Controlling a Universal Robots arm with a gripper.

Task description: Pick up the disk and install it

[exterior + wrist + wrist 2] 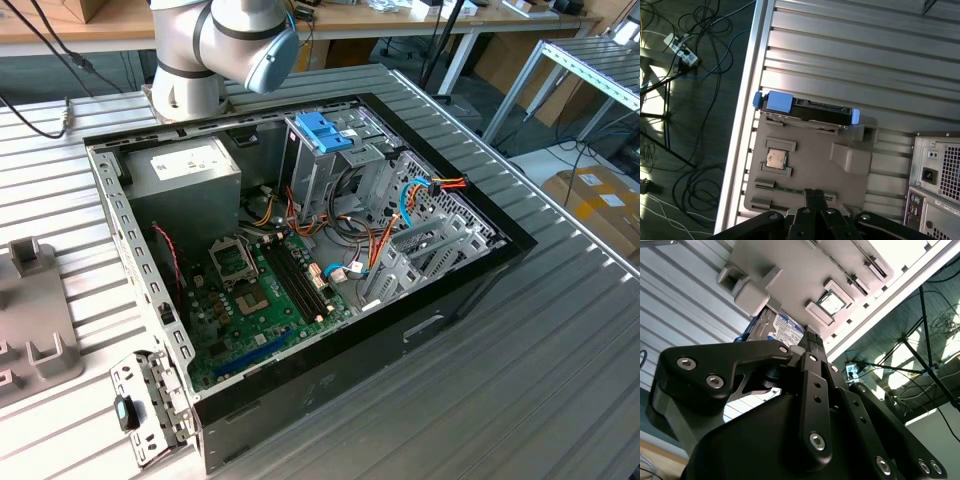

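Observation:
The disk (807, 111), a dark drive in a bright blue carrier, stands on its edge at the far side of a grey holder plate (810, 165) on the ribbed table. In the second wrist view the disk (784, 330) shows its white and blue label behind the black fingers. My gripper (813, 192) hangs above the holder plate, apart from the disk, with its fingers together and nothing between them. The same gripper (811, 339) points toward the disk in the second wrist view.
An open computer case (480, 270) lies on the table, with a metal drive cage and its blue clip (322, 131) inside. The case's rear panel (936, 182) is beside the holder plate. A processor chip (776, 159) rests on the plate. Past the table edge (747, 125), cables cover the floor.

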